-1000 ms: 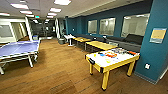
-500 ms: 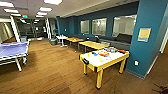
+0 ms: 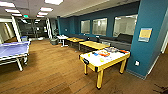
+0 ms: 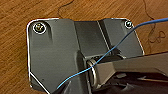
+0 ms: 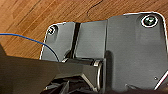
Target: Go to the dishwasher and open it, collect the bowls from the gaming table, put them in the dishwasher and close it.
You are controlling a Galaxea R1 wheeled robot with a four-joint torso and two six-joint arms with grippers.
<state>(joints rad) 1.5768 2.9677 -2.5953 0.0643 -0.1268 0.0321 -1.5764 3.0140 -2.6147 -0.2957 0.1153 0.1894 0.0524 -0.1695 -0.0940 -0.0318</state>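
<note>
Head view: brown wood-plank floor spans the frame. Teal wall at right edge. Blue ping-pong table at left edge. Gaming table, white top with yellow edge, sits lower right of centre; long axis runs from lower left up to the right. Small coloured items on its top; bowls not distinguishable. Gripper fingers: cannot tell, either arm

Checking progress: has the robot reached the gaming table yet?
No, the gaming table stands ahead across bare wooden floor.
</note>
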